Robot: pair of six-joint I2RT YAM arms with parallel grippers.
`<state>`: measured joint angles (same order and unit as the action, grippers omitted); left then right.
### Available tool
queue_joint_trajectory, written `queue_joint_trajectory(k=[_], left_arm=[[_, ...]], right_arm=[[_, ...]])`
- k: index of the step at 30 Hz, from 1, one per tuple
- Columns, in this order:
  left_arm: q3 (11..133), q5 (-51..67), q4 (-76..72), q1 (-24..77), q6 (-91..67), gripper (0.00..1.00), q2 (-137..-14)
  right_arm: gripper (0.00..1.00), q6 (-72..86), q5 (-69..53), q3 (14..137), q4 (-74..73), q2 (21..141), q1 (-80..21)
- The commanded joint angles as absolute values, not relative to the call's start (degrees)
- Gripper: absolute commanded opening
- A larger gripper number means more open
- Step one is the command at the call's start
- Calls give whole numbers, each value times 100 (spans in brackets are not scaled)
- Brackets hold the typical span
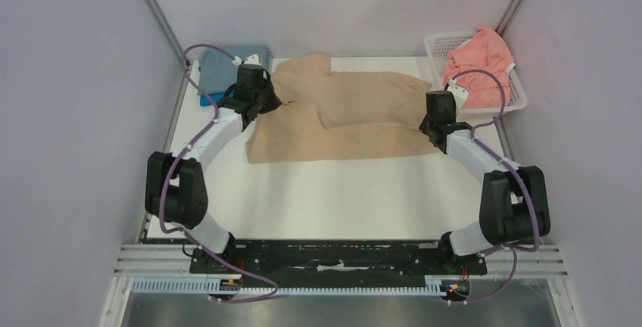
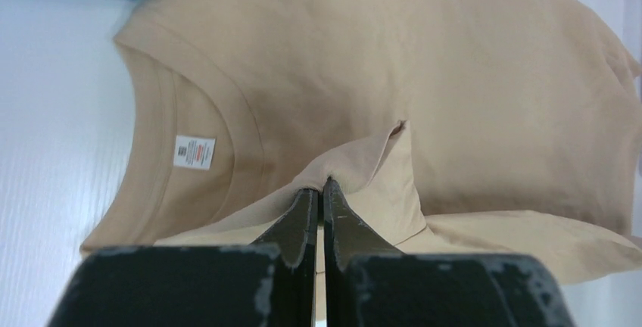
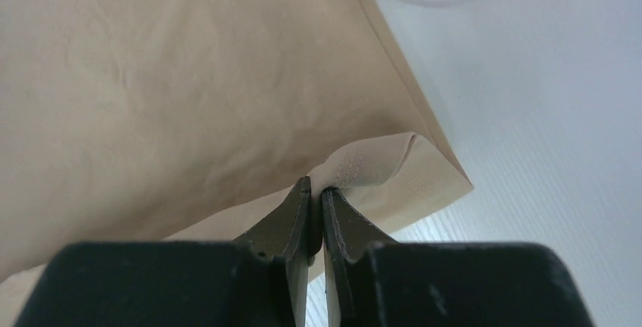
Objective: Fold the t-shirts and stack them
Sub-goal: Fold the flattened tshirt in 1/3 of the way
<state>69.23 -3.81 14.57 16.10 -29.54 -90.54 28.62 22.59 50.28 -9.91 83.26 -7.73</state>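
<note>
Centre frame: the left hand (image 2: 319,191) and right hand (image 3: 316,191) are each clamping an end of the tan t-shirt (image 1: 356,107), apparently readying one edge for folding.

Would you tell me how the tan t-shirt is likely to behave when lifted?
Probably floppy: the tan t-shirt puckers into a peak where the left pincer pinches it. Likely thin and light: the hem corner at the right pincer folds over. Expect sagging between grips.
</note>
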Motion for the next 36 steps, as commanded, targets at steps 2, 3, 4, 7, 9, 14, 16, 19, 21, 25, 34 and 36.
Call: queue_joint_trajectory(k=[2, 3, 4, 7, 9, 14, 16, 19, 21, 25, 34, 36], left_arm=[[7730, -287, 942, 1497, -2452, 2, -9808], [7861, -365, 1018, 1458, -2464, 2, -9930], [7998, -400, 1144, 1423, -2476, 2, -10090], [8378, -326, 1350, 1356, -2438, 3, -10557], [8648, -310, 1472, 1338, -2443, 10, -10883], [9543, -917, 1854, 1259, -2435, 71, -11719], [9857, -717, 2158, 1222, -2469, 77, -11826], [9675, -327, 2057, 1226, -2550, 80, -11505], [9307, -46, 1814, 1246, -2648, 81, -11158], [8354, 894, 1123, 1313, -3109, 82, -10646], [7515, 1853, 525, 1424, -3879, 83, -11356], [7360, 1958, 603, 1424, -3895, 83, -11370]], right_arm=[[12, 2713, 2493, 5589, -783, 8934, -694], [12, 2723, 2506, 5634, -787, 9011, -678], [12, 2743, 2536, 5678, -787, 9079, -665], [16, 2798, 2645, 5753, -761, 9234, -644], [24, 2714, 2663, 5805, -663, 9368, -645], [63, 2322, 2781, 6131, -700, 9533, -649], [74, 2262, 2783, 6126, -769, 9403, -671], [89, 2018, 2795, 5812, -613, 8997, -811], [98, 1854, 2648, 5572, -423, 8743, -951], [98, 1568, 1674, 5112, 476, 8605, -1270], [98, 1610, 1329, 6005, 554, 10280, -2167], [98, 1695, 1365, 5716, 633, 10239, -2213]])
